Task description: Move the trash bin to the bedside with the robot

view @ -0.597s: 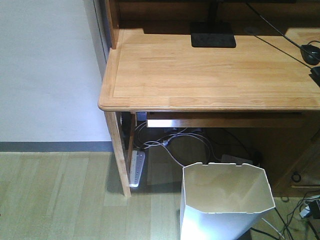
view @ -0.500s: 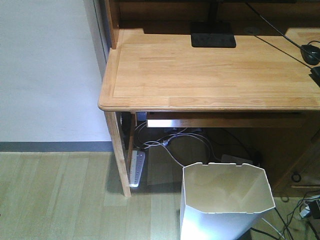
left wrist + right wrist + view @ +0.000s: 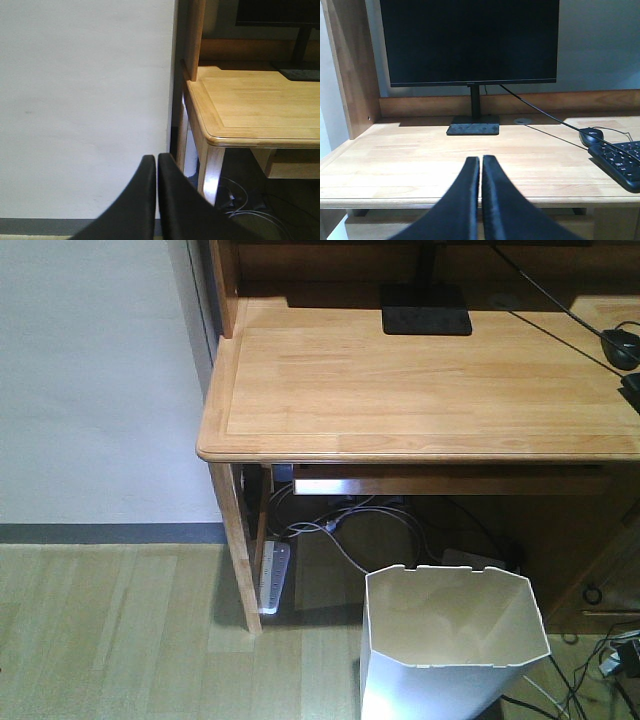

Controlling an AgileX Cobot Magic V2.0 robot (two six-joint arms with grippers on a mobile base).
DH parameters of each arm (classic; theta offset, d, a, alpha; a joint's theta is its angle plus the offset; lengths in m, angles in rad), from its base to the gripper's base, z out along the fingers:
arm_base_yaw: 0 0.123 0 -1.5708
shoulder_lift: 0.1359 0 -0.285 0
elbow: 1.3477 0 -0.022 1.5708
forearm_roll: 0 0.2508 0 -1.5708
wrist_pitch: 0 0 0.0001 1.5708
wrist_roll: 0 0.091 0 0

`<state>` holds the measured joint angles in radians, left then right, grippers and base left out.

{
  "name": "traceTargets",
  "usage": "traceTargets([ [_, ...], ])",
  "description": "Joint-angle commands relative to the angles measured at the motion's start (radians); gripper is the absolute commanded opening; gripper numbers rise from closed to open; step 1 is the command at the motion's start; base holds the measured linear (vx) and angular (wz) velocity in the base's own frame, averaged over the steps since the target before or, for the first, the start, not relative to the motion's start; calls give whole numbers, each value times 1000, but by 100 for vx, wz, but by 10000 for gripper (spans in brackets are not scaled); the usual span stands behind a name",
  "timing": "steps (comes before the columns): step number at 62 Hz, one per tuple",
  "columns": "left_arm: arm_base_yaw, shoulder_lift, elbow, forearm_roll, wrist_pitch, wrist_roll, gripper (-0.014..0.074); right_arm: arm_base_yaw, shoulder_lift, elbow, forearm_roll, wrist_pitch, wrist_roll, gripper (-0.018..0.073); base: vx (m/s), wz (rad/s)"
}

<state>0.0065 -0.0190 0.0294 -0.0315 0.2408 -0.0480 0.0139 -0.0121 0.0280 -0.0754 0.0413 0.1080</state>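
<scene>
Our left pincer [image 3: 156, 157] and right pincer [image 3: 480, 159] both sit pressed closed, empty, in front of the table [image 3: 400, 380]. We see the trash bin [image 3: 440, 690] standing upright on the floor [image 3: 120, 640] below the table's front edge.

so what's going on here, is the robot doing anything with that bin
Nothing is being handled right now. The trash bin stands upright on the floor by the desk, with no arm near it. The left gripper is shut and empty, facing the wall beside the desk's corner. The right gripper is also shut and empty, pointing across the desktop toward the monitor. No bed shows in any view.
</scene>
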Motion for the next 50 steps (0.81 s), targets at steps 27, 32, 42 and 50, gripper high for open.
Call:
traceTargets([
  [27, -3, -10, 29, -4, -70, -8, -6, 1, -12, 16, -13, -153, -6, -11, 0, 0],
  [32, -3, -10, 29, -4, -70, -8, -6, 1, -12, 3, -13, -203, -3, -11, 0, 0],
  [42, -3, -10, 29, -4, -70, -8, -6, 1, 23, -90, -13, -157, -3, -11, 0, 0],
  [50, -3, -10, 29, -4, -70, -8, -6, 1, 146, -207, -13, -75, -4, -11, 0, 0],
])
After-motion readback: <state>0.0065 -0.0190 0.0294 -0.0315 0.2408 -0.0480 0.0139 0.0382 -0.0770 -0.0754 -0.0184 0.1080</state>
